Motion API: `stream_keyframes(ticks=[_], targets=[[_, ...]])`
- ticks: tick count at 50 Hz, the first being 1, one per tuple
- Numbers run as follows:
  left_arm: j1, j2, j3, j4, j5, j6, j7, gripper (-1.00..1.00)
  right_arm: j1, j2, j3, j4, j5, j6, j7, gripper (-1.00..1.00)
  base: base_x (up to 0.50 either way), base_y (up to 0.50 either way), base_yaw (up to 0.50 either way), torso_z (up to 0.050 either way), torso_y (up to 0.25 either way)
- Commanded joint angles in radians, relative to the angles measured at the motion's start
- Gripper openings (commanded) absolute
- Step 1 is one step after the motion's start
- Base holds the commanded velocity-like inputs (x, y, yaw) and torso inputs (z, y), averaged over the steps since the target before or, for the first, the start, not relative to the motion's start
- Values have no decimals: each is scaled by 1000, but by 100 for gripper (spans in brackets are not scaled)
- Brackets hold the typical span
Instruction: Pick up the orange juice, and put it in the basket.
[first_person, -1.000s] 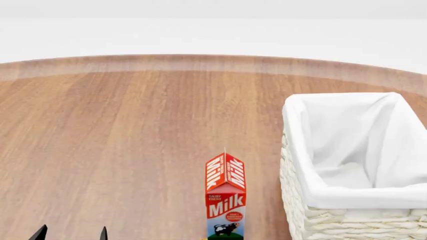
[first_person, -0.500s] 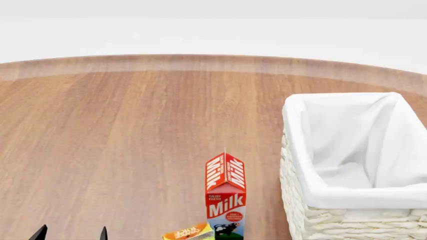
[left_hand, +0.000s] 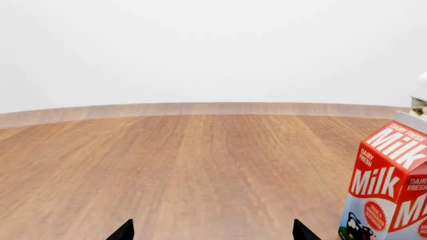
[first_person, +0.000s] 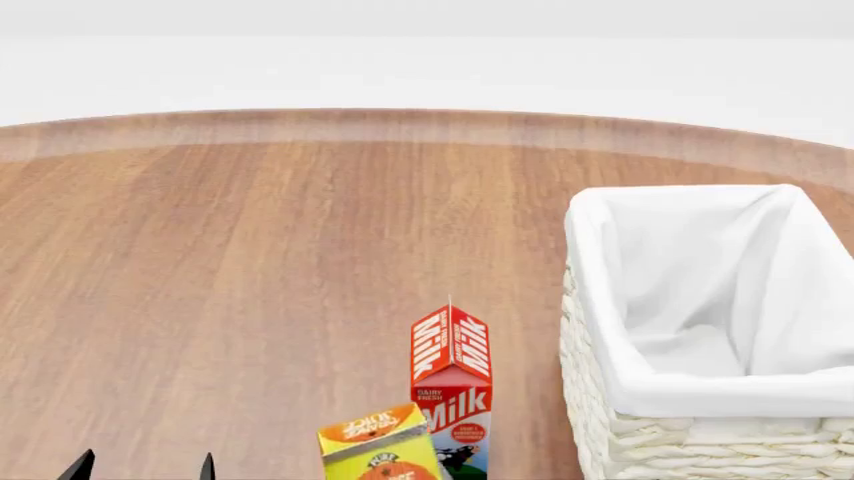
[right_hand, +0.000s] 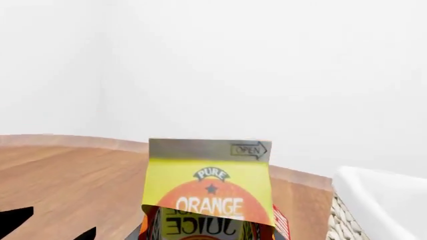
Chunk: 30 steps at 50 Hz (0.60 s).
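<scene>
Beside the milk carton (first_person: 451, 385), orange juice (first_person: 379, 445) tilted, left end effector (left_hand: 212, 233) spread apart, right's grip unclear.

Orange juice (first_person: 379, 448) bottom cut off; right end effector apparently unseen.

Head view looks down over the table (first_person: 240, 280); both wrist views face low across it.

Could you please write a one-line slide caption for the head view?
Orange juice rises into view beside the milk carton, left of the empty basket.
</scene>
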Motion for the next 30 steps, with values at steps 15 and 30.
stream_keyframes(ticks=[15,30], targets=[[-2,-6,8,-1,-6,3,-7,100,47,14,14,-165,-63,138,12,-100,0,0,0,0,1],[-3,-9,13,-1,-9,4,-11,100,83,16,38,-240,-49,212,13,-100,0,0,0,0,0]])
